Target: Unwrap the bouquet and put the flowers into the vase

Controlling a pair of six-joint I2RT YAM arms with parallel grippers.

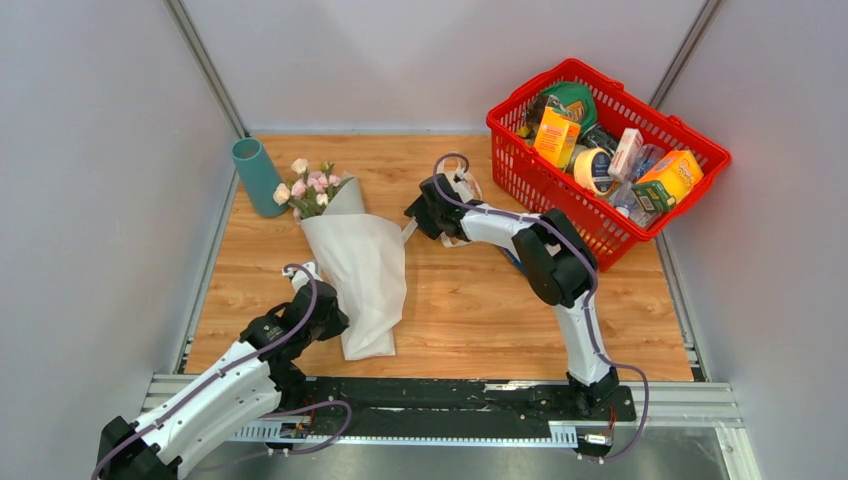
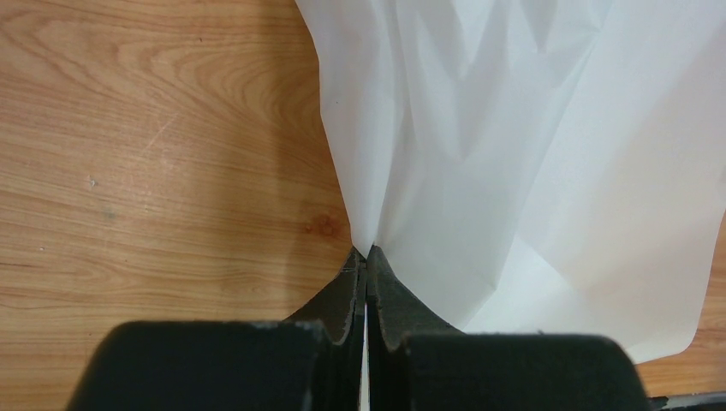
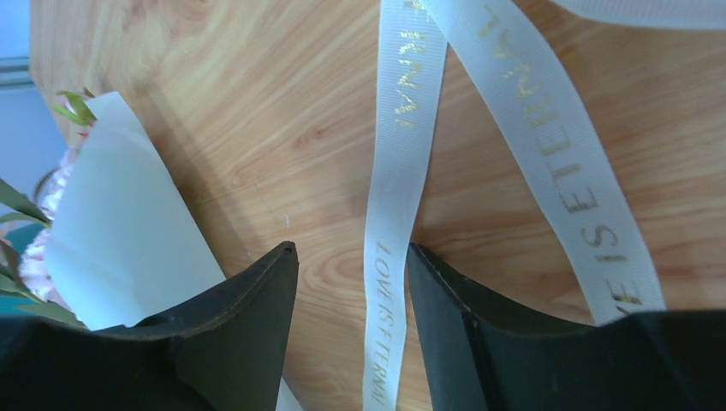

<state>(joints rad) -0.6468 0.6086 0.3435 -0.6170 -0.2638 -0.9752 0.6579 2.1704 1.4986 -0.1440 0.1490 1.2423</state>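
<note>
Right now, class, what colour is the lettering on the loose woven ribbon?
Gold, on the cream woven ribbon; clearest in right wrist view.

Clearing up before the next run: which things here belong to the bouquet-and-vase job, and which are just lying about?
Job: flowers, wrapping paper, cream ribbon, teal vase.
Lying about: red basket, and in it a tape roll and orange box.

Cream ribbon [image 3: 392,205] lying on the wooden table [image 3: 257,128] carries gold capital letters running lengthwise. The strand from 12 o'clock to 6 o'clock reads "LOVE IS ETERNAL", with the phrase repeating above. The strand slanting towards 4 o'clock shows "IS ETERNAL". Labels on packages in the red basket [image 1: 530,178] are too small to read
</note>
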